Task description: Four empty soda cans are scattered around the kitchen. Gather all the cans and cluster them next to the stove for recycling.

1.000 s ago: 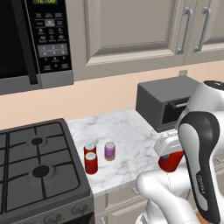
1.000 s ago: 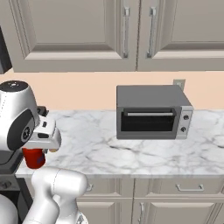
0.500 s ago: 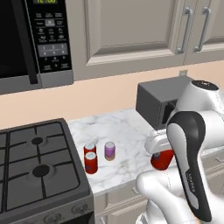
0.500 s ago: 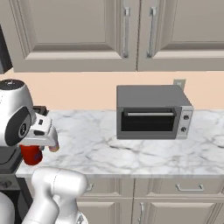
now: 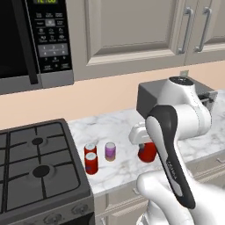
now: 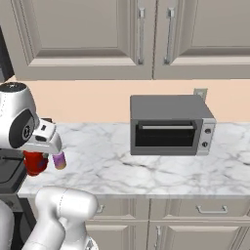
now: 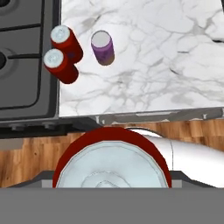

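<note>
My gripper (image 5: 145,143) is shut on a red soda can (image 5: 147,152) and holds it above the marble counter, right of the other cans. From the hand view, the held can's silver top (image 7: 113,168) shows between the fingers. Two red soda cans (image 5: 91,157) stand together at the counter's left end, right beside the stove (image 5: 35,171). A purple soda can (image 5: 110,151) stands just right of them. These also appear as the red pair (image 7: 62,53), the purple can (image 7: 103,47) and the stove (image 7: 26,65). The right base view shows the held can (image 6: 35,163) and the purple can (image 6: 59,160).
A grey toaster oven (image 6: 168,125) sits on the counter (image 6: 146,166) against the wall, right of the arm. A black microwave (image 5: 30,39) hangs above the stove. Wall cabinets (image 6: 141,34) run overhead. Drawers line the counter front (image 6: 210,210).
The arm has carried the red can leftward along the counter, closer to the purple can and the stove. The three standing cans have not moved.
</note>
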You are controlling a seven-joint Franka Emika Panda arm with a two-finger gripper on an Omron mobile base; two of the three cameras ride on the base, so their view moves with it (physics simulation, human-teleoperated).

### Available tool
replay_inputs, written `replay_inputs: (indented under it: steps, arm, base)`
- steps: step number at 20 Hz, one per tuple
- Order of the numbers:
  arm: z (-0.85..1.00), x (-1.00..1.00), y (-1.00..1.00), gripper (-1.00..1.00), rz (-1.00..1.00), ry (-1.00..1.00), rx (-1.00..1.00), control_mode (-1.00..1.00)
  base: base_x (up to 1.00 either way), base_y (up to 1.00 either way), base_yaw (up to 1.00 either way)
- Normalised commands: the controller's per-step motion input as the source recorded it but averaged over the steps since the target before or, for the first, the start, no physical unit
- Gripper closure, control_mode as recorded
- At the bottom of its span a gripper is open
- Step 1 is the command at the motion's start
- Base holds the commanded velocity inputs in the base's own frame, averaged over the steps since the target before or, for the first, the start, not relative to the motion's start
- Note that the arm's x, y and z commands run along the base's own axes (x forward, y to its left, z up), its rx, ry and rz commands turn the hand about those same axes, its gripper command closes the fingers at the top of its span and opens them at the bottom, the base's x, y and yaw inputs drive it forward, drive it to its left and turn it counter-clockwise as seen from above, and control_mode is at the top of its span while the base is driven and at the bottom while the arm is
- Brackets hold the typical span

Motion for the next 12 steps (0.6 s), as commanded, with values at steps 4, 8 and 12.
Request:
replay_inputs:
  steps: [4,8,12]
  arm:
    - [-0.18,0.15,0.06,1.00,0.00,-0.02,0.00,-1.00]
    - [-0.53,0.31,0.32,1.00,-0.02,0.00,0.00,-1.00]
    - [-0.36,0.32,0.05,1.00,-0.06,0.00,0.00,-1.00]
  base:
    - [0.00,0.00,0.00]
    - [0.00,0.00,0.00]
    - [0.00,0.00,0.00]
